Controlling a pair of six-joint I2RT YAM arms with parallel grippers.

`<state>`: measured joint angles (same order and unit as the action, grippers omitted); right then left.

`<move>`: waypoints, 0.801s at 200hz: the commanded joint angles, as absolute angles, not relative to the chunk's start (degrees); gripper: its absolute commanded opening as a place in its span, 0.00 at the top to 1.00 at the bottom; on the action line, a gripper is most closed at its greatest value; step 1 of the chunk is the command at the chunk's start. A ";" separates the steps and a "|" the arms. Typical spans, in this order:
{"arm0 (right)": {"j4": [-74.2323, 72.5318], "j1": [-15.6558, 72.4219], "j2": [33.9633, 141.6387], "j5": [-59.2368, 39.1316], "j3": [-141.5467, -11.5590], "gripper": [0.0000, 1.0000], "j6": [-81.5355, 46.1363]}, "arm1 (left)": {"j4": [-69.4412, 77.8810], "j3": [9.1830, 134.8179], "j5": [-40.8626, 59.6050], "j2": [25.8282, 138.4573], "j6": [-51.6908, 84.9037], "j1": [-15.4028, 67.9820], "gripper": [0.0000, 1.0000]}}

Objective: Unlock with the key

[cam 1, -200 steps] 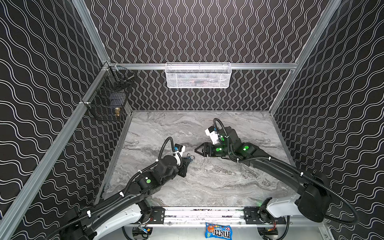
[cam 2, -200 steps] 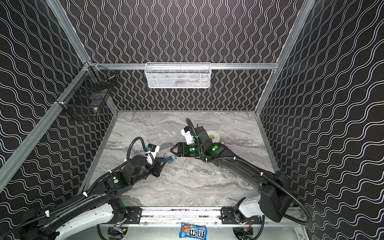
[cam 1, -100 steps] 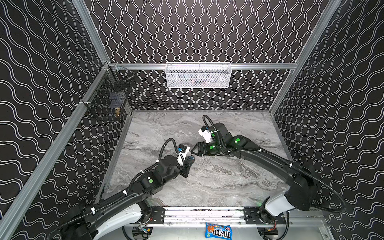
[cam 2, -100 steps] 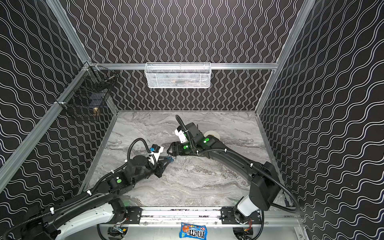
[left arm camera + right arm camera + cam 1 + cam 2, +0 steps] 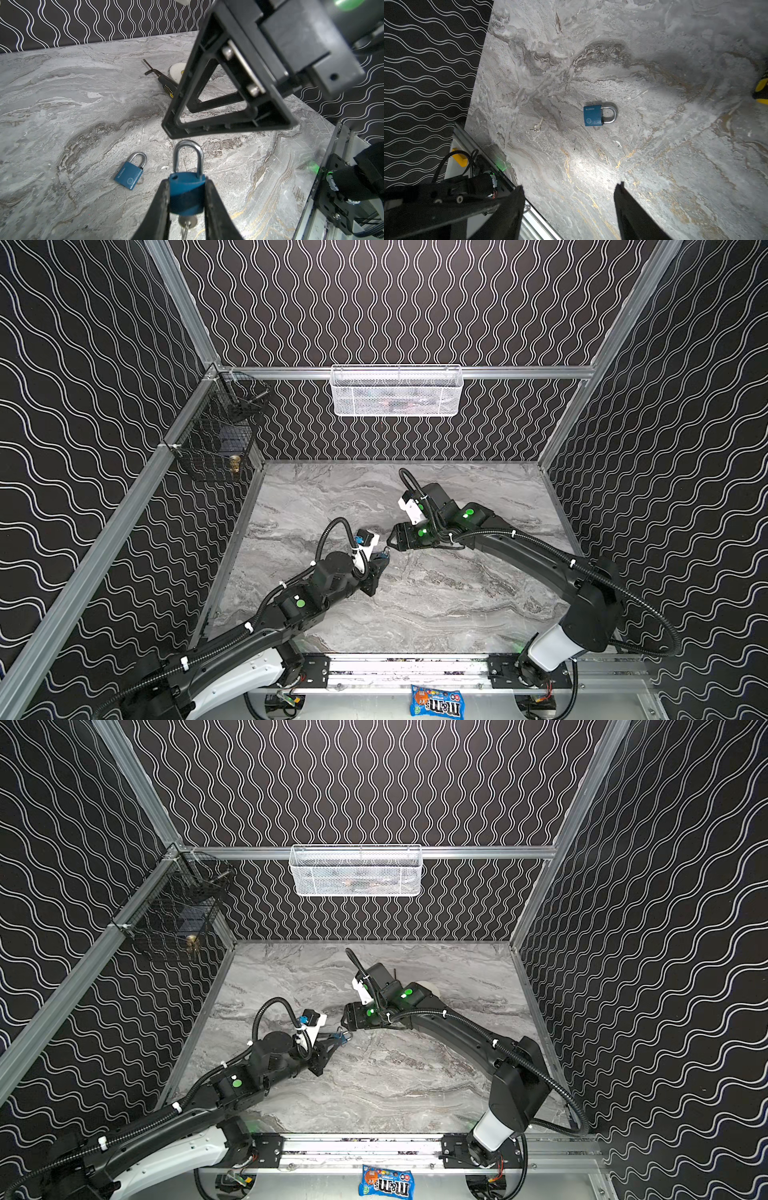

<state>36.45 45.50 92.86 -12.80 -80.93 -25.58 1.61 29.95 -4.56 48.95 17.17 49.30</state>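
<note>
My left gripper (image 5: 187, 182) is shut on the body of a blue padlock (image 5: 187, 195), which it holds above the table with the steel shackle (image 5: 188, 155) pointing away. A silver key (image 5: 187, 222) sticks out of the padlock's underside. My right gripper (image 5: 569, 187) is open and empty, and its fingers (image 5: 207, 124) hover just beyond that shackle. In both top views the two grippers (image 5: 382, 558) (image 5: 345, 1019) nearly meet at mid-table. A second blue padlock (image 5: 598, 115) (image 5: 129, 173) lies flat on the marble, with a small loose key (image 5: 537, 125) beside it.
A black-and-yellow screwdriver (image 5: 166, 87) and a white tape roll (image 5: 176, 71) lie behind the right arm. A white mesh basket (image 5: 397, 391) hangs on the back wall and a black wire basket (image 5: 216, 439) on the left wall. A candy bag (image 5: 436, 701) lies past the front rail.
The right arm has swung in, bringing its open gripper a little left, close to the held padlock. The left gripper has edged up toward it, still shut on the padlock.
</note>
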 commanded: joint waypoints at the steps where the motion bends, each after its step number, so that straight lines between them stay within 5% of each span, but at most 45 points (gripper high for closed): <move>1: 38.92 45.70 91.31 -10.00 -82.22 0.30 -23.64 | 4.54 29.75 -3.78 48.95 15.55 49.22 1.00; 160: 42.91 47.37 93.10 -5.05 -83.85 0.30 -21.17 | 6.39 28.90 -4.57 49.48 16.05 49.22 1.00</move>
<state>40.53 47.62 94.21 -6.72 -84.73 -22.20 3.36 29.17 -4.12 49.54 16.71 49.30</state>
